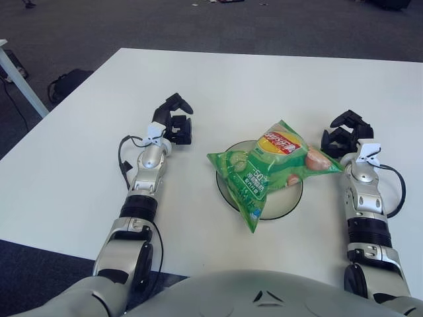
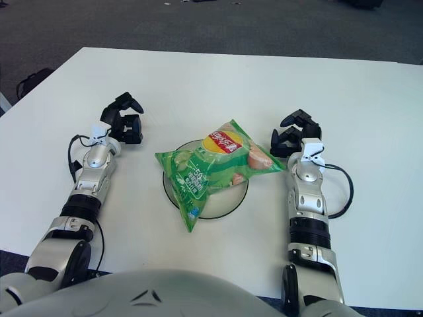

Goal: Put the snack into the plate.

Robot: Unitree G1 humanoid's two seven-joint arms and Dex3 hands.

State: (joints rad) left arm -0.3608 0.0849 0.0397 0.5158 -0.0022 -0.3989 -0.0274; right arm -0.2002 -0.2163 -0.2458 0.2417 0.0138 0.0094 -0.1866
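A white table [image 1: 79, 165] stands on dark carpet [image 1: 277, 26]. The green snack bag [image 1: 271, 165] lies across the plate [image 1: 287, 198]. Left hand [image 1: 175, 122] and right hand [image 1: 344, 139] flank the plate, fingers loosely curled, holding nothing.

Silver jointed forearms, black three-fingered left hand [image 1: 175, 122], right hand [image 1: 345, 135] (black cables looping)

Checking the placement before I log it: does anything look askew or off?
The snack bag lies on the plate but skewed, its corners overhanging the rim. Both hands, left and right, are clear of it.
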